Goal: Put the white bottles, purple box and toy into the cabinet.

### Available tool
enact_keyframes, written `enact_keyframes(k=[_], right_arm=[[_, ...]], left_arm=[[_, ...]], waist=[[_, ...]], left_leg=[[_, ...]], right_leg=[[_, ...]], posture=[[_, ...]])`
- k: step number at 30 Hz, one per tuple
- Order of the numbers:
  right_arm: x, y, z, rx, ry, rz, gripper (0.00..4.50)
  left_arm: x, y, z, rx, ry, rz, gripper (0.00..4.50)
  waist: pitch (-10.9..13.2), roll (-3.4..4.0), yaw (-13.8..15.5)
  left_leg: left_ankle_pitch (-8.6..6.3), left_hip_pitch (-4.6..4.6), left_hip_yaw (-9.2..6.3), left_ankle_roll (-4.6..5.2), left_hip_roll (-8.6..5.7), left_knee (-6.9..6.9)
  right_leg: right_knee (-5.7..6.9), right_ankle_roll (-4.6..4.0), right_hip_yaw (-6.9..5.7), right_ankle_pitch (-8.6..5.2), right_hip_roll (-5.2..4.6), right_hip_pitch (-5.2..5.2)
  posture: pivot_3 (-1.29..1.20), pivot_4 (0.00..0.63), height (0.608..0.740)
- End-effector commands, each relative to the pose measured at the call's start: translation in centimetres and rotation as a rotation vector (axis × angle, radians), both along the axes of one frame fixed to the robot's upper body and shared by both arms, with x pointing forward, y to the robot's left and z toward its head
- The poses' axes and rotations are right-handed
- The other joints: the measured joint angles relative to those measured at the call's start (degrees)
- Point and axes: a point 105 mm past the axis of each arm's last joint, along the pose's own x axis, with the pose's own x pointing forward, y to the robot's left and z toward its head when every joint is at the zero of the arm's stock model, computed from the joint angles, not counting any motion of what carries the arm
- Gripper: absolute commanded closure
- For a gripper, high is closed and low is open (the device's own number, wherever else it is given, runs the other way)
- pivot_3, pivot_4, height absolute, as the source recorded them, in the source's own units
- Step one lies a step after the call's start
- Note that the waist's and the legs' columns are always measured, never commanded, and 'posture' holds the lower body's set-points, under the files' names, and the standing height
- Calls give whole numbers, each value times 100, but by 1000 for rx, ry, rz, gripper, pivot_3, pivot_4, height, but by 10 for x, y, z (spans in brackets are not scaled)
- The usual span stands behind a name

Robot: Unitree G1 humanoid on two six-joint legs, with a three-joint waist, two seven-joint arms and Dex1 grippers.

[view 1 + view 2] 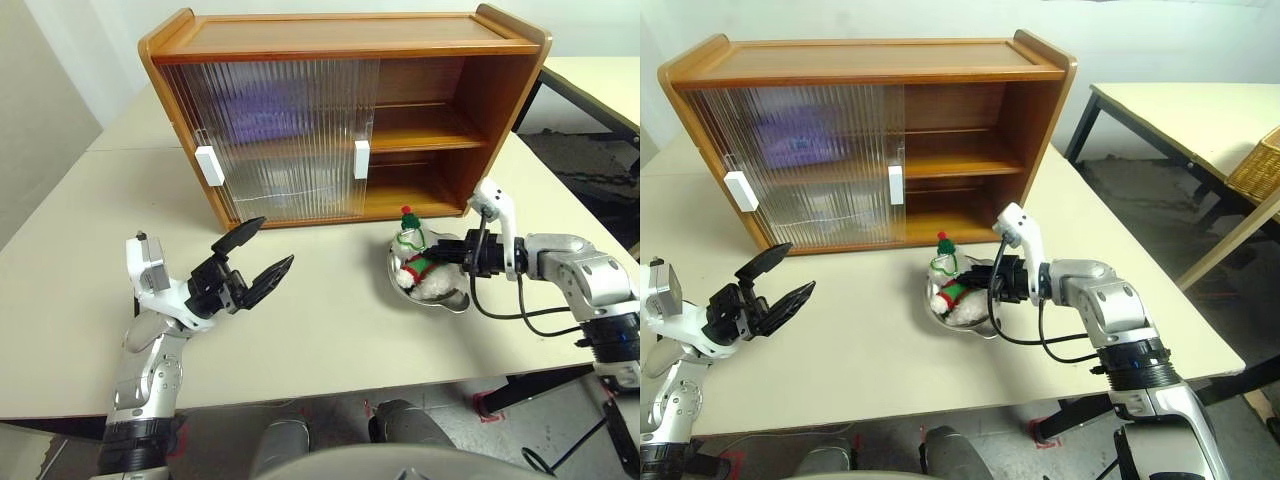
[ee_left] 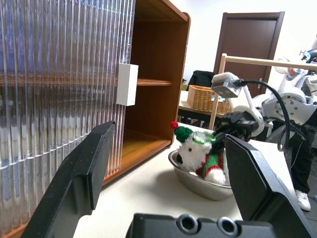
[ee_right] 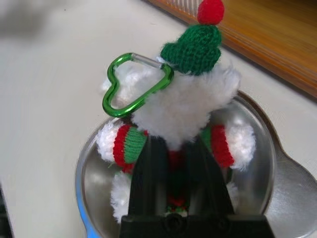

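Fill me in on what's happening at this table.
The right end effector has its fingers pinched on the back of the toy, which sits in a steel bowl on the table in front of the cabinet. The cabinet's right side stands open with bare shelves; something purple shows behind the ribbed doors. The left end effector hangs open above the table, holding nothing.

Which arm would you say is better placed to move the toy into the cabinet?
Right: the right gripper is shut on the toy in the steel bowl, near the cabinet's open side; the left gripper hangs open, apart.
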Motion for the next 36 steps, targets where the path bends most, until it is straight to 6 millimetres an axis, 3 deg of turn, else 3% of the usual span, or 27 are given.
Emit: enact_keyframes(k=[1,8,11,20,25,36], right_arm=[[14,-8,44,114,-51,-51,4449],[30,-12,98,266,-143,-90,4452],[38,-12,111,298,-210,-123,4453],[80,-16,123,216,-493,-344,4455],[101,-17,140,219,-630,-457,4456],[122,-11,147,192,-735,-492,4457]], left_arm=[[2,1,-2,12,5,1,0],[5,0,-3,20,16,-9,0],[5,-1,-3,17,15,-9,0],[7,-1,0,15,8,-1,0],[8,-1,1,16,5,4,0],[6,-4,0,18,8,6,0]], waist=[[1,3,-4],[-4,3,-3],[-6,7,-8],[-5,14,-52],[-1,28,-91],[4,38,-111]], left_leg=[[0,0,1,0,0,1],[1,2,1,0,2,-2],[1,1,1,0,3,-4],[-3,0,-5,6,8,-9],[-4,-4,-12,8,11,-10],[-6,-10,-13,12,13,-17]], right_leg=[[1,2,0,-1,0,-1],[2,-26,-1,12,2,-3],[2,-53,0,27,2,-6],[2,-47,0,33,1,-11],[2,-42,1,38,-2,-18],[1,-50,2,42,-8,-25]], posture=[[-137,15,740],[-149,11,740],[-149,11,740],[-146,12,740],[-139,15,740],[-129,17,740]])
